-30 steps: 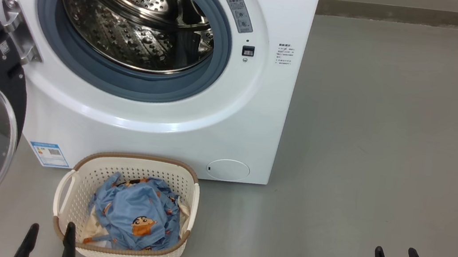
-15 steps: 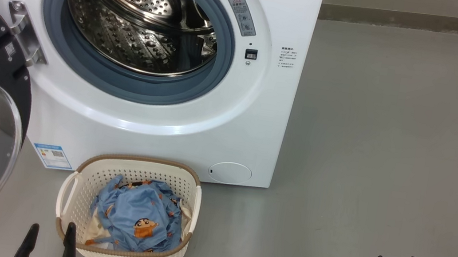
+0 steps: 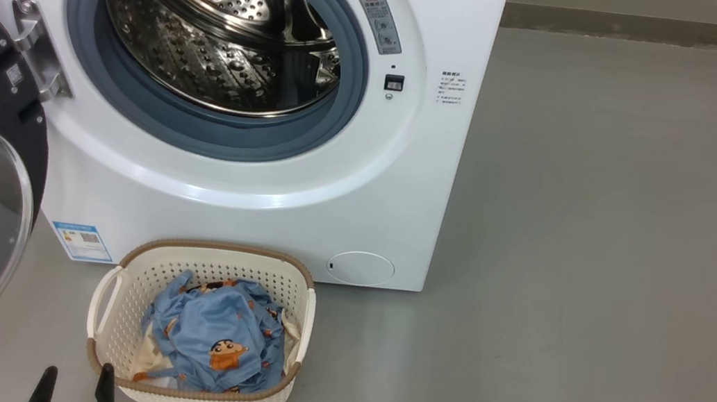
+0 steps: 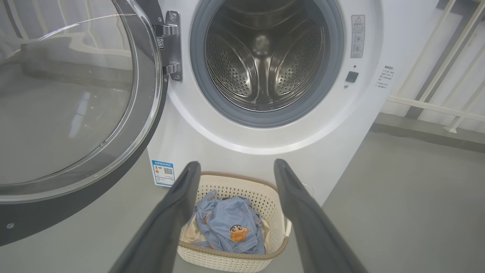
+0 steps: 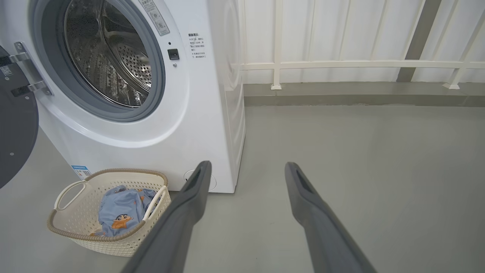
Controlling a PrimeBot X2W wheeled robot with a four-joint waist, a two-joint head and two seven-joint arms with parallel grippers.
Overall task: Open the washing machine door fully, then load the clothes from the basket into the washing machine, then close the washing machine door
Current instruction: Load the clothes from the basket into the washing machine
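**Ahead of both grippers: door swung wide, clothes in the basket**

Directly beyond the fingertips of the left gripper (image 4: 237, 163), the basket (image 4: 242, 182) stands on the grey floor (image 3: 607, 229), just in front of the washing machine (image 3: 245, 206). The left gripper's fingers are spread wide and hold nothing, and its tips are near the basket's near left corner. Inside the basket lie the clothes (image 4: 231, 223), blue printed fabric over cream cloth. Above and beyond the basket, the steel drum (image 4: 265, 57) is exposed within its grey-blue gasket (image 4: 265, 117). To the left of the left gripper, the washing machine door (image 4: 72, 110) stands swung out on its hinge, glass bowl toward the robot. The right gripper (image 5: 247, 164) is likewise spread and empty over bare floor. From it, the basket lies ahead to the left, well apart, and the machine's right front corner lies just beyond its left finger.
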